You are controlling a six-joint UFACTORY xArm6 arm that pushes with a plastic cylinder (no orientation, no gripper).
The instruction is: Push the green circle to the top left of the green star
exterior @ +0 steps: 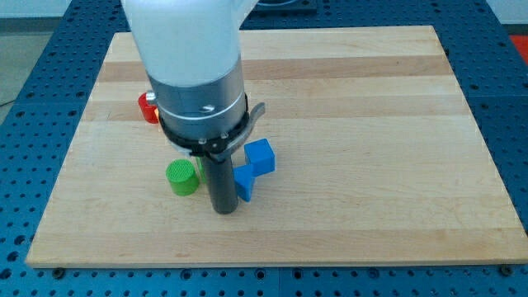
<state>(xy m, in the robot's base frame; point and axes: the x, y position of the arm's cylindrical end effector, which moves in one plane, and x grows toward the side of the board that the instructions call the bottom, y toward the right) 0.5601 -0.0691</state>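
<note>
The green circle (182, 176) is a short green cylinder lying left of centre on the wooden board (371, 124). My tip (224, 211) rests on the board just to the circle's right and slightly below it, with a small gap between them. The green star barely shows; the arm's wide body covers the area above the rod.
A blue cube (260, 156) sits right of the rod, and a second blue block (245, 183) lies against the rod's right side. A red block (148, 108) peeks out at the arm's left edge, partly hidden. The board lies on a blue perforated table.
</note>
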